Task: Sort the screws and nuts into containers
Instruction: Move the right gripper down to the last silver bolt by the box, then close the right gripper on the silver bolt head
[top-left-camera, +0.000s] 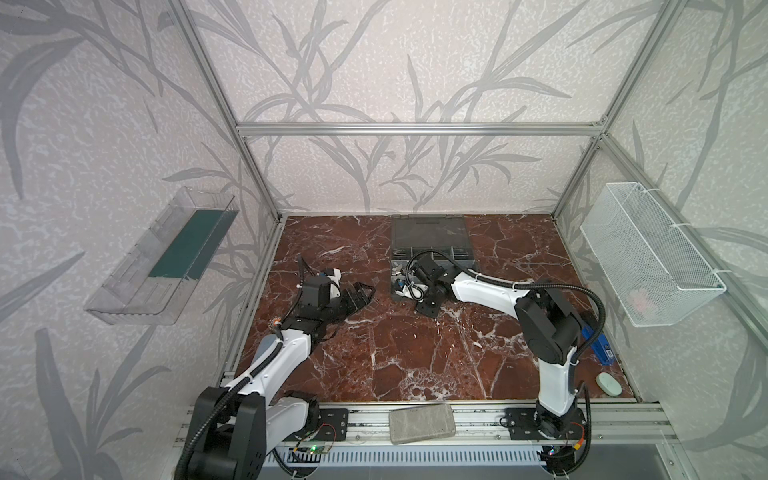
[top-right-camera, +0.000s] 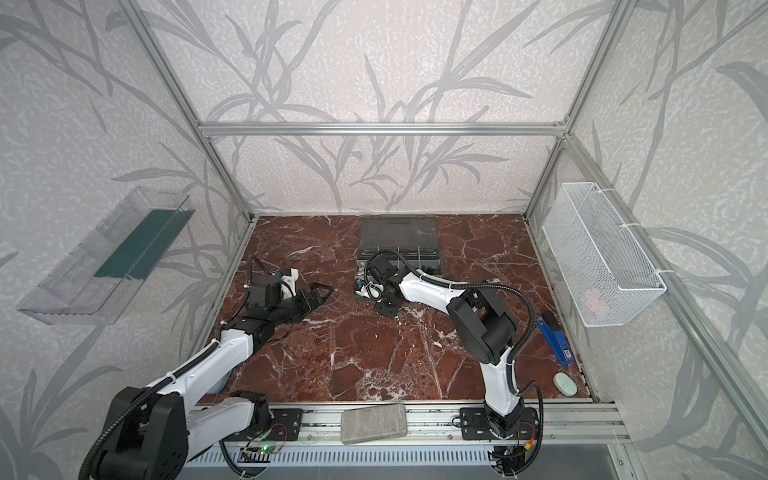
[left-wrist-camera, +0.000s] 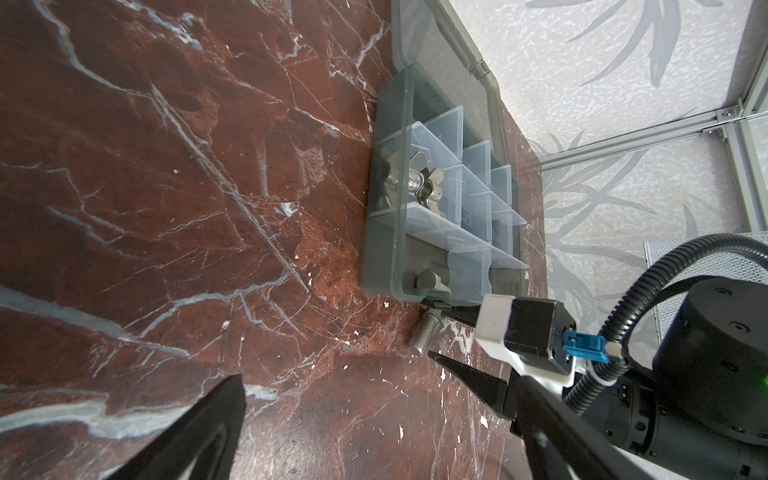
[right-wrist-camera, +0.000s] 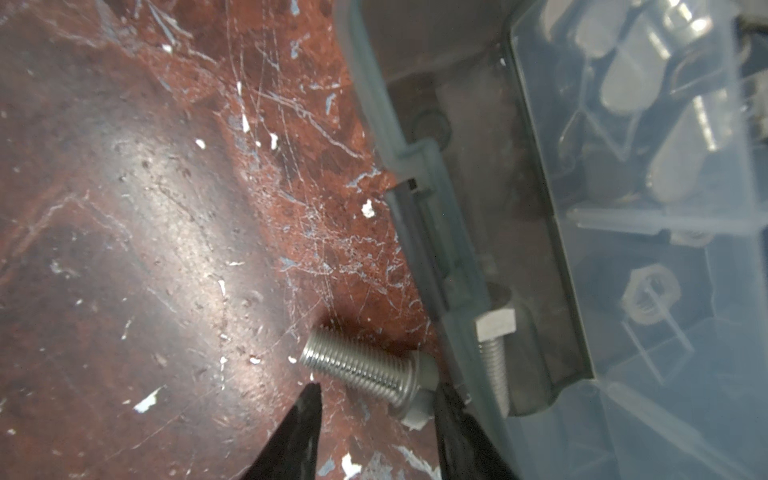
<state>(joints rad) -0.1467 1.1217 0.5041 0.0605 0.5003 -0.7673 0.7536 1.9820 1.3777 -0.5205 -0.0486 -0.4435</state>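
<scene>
R tool (right-wrist-camera: 376, 388) astride silver screw (right-wrist-camera: 357, 368) — beside case (right-wrist-camera: 419, 232); L tool (top-left-camera: 365, 295) wide.

In both top views the marble table (top-left-camera: 415, 353) (top-right-camera: 374, 353) is seen steeply from above, from beyond its near edge, facing its back edge. The whole surface is taken in from far off, and the two pictures are nearly equal, only shifted slightly sideways. The left wrist view is taken from low over the table's left part, facing across the surface toward the organizer case (left-wrist-camera: 384, 249) at the back edge. The right wrist view is taken from very close above the table, right at the case's near left corner. Shared by both wrist views are that corner, one silver screw (left-wrist-camera: 422, 334) (right-wrist-camera: 361, 370) lying beside it, and the right gripper (left-wrist-camera: 428, 329) (right-wrist-camera: 376, 386).
</scene>
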